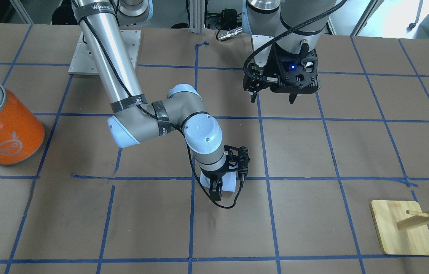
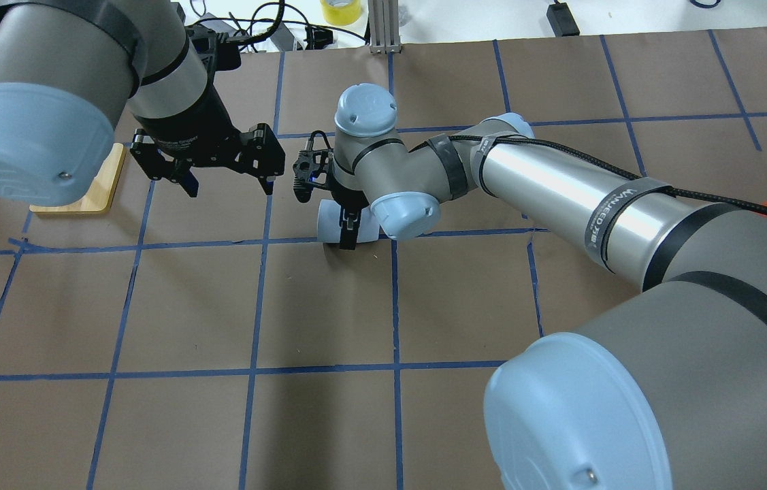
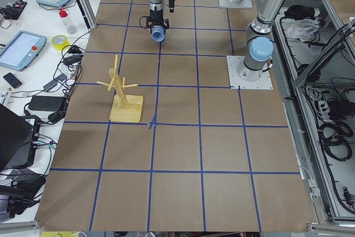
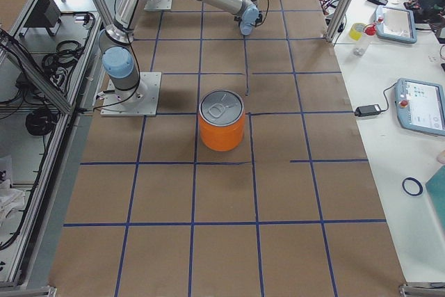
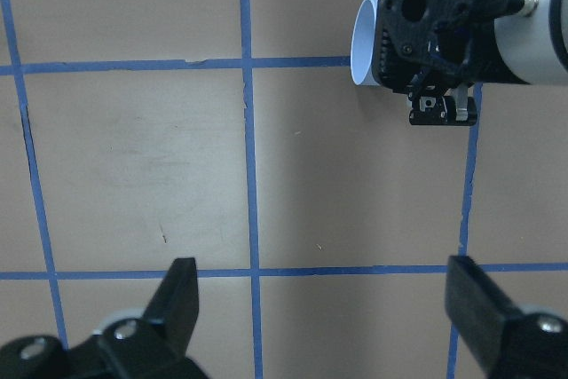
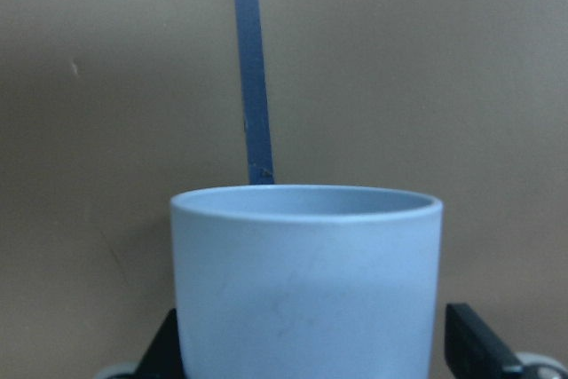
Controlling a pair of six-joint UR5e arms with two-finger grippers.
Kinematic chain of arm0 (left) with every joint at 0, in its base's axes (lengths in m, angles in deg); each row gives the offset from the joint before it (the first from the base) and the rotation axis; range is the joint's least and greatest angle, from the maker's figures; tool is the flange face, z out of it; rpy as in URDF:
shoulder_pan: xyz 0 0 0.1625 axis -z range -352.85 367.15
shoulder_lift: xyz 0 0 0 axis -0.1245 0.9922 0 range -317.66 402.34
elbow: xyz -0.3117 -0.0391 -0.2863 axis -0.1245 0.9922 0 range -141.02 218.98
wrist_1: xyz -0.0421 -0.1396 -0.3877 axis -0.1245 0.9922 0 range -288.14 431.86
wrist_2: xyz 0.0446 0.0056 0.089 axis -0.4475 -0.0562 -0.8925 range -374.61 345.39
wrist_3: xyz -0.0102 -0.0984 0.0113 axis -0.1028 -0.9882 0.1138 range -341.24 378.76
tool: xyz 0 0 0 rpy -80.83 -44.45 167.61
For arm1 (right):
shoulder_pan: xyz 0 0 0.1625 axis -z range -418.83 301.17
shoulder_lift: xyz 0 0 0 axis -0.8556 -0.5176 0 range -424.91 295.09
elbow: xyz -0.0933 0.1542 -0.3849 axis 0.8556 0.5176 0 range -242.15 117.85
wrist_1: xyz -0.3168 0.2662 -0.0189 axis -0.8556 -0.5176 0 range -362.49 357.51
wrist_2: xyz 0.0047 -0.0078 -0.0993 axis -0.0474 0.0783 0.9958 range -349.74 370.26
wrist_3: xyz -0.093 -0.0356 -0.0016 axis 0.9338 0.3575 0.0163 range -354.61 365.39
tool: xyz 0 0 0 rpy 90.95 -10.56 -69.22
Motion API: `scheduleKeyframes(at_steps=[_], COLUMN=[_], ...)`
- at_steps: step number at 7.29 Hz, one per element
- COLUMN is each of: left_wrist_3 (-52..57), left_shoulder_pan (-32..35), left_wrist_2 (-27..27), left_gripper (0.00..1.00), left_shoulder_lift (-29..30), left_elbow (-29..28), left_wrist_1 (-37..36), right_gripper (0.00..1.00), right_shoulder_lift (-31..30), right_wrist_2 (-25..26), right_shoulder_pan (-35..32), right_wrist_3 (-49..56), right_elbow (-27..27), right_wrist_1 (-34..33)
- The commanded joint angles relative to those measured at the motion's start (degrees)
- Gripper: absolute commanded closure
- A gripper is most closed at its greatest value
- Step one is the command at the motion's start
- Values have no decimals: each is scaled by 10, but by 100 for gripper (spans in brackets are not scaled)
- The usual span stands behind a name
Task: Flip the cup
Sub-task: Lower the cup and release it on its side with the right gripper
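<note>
Lying on its side near the middle of the surface, the cup sits between the fingers of my right claw, which is open around its body. My left claw hangs just beside it, fingers spread wide and holding nothing. The orange can stands well apart.

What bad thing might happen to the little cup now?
The right gripper is open around the cup, which lies on its side on the table. The cup is smooth and tapered, so it might slip out while turning. If pushed, its rim could scrape the table. The open left gripper hangs nearby and could get bumped.
</note>
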Motion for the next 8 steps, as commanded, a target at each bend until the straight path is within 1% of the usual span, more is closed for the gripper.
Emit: scheduleKeyframes(at_steps=[1, 2, 3, 4, 5, 6, 7, 8], left_wrist_3=[1, 2, 4, 4, 4, 6, 24, 53], left_shoulder_pan=[0, 0, 0, 0, 0, 0, -3, -7], left_wrist_2=[0, 0, 0, 0, 0, 0, 1, 9], left_gripper=[1, 1, 1, 1, 1, 1, 0, 0], left_shoulder_lift=[0, 1, 1, 1, 1, 2, 3, 9], left_elbow=[0, 0, -1, -1, -1, -1, -3, -6], left_wrist_1=[0, 0, 0, 0, 0, 0, -3, -27], right_gripper=[0, 1, 2, 2, 1, 5, 11, 17], right_shoulder_lift=[-11, -19, -43, -74, -89, -97, -126, -158], right_wrist_2=[0, -8, -19, -19, -19, -19, -17, -19], right_shoulder_pan=[22, 38, 53, 64, 68, 69, 84, 118], right_wrist_3=[1, -2, -3, -2, 1, -2, -5, -6], right_elbow=[5, 5, 5, 3, 4, 5, 5, 5], right_wrist_1=[4, 9, 19, 57, 88, 89, 98, 149])
